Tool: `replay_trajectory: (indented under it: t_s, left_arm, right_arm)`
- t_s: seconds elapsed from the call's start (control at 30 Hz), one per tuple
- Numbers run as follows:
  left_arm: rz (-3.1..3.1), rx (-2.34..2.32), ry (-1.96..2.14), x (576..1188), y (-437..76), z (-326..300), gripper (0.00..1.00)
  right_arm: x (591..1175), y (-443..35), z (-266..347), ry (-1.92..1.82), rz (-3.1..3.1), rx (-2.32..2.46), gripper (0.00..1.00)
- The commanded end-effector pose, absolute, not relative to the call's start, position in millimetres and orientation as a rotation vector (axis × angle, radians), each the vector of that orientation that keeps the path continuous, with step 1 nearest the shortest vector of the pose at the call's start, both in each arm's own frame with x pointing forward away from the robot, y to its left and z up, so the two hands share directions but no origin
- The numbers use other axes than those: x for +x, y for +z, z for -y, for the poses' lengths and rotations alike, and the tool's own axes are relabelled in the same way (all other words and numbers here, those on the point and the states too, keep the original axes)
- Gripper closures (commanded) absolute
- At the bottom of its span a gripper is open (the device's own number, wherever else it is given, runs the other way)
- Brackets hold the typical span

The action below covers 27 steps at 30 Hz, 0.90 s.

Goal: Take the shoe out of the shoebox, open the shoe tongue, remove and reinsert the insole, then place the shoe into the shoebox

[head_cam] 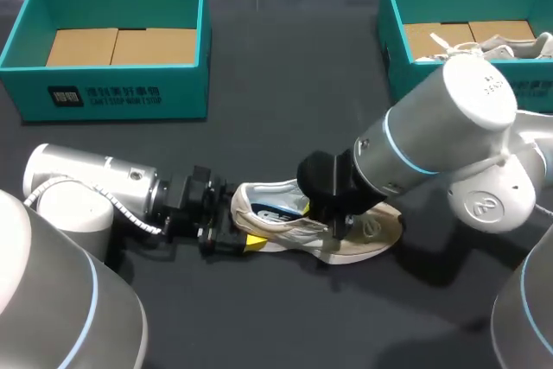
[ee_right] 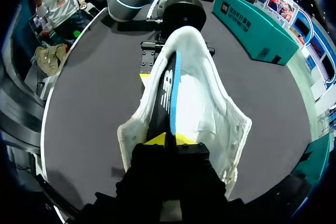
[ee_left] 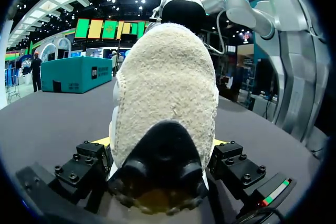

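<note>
Lower centre: left gripper [head_cam: 235,224] clamped on shoe [head_cam: 272,209] heel; right gripper [ee_right: 169,140] closed, pinching insole [ee_right: 165,90] inside it.

Down on the dark counter [head_cam: 285,118], the white shoe [head_cam: 367,244] stands on its sole, front and centre. My left arm comes in low, its end effector [head_cam: 245,236] clamped on the heel, a yellow tip showing at the sole's edge. From the right, the other end effector [head_cam: 339,227] plunges into the shoe's opening, just beside the black-and-blue insole [head_cam: 282,212]; its grip is hidden here. At the back stand two teal shoeboxes: the left shoebox [head_cam: 130,84] shows bare cardboard, the right shoebox [head_cam: 396,49] holds another white shoe [head_cam: 497,44].
</note>
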<state>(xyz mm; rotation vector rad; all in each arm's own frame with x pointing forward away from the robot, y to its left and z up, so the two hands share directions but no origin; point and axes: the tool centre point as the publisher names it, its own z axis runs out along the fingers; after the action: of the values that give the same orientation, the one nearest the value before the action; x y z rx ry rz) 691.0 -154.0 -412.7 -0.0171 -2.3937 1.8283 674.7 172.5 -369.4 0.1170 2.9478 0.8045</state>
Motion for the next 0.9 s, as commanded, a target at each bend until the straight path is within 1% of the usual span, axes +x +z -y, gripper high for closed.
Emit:
replay_trajectory:
  t_s: [0.03,0.43,0.8,0.9]
  left_arm:
    - [2.396,-0.012,1.828,691,-419,154,1.0]
    - [2.396,-0.012,1.828,691,-419,154,1.0]
    - [2.396,-0.012,1.828,691,-419,154,1.0]
    - [2.396,-0.012,1.828,691,-419,154,1.0]
  right_arm:
    - [672,-365,-162,1.08,-2.855,0.072,1.0]
    - [678,-359,-150,1.275,-2.78,-0.007,1.0]
    - [690,-332,-172,1.263,-2.762,-0.265,1.0]
    - [694,-326,-187,1.23,-2.8,-0.358,1.0]
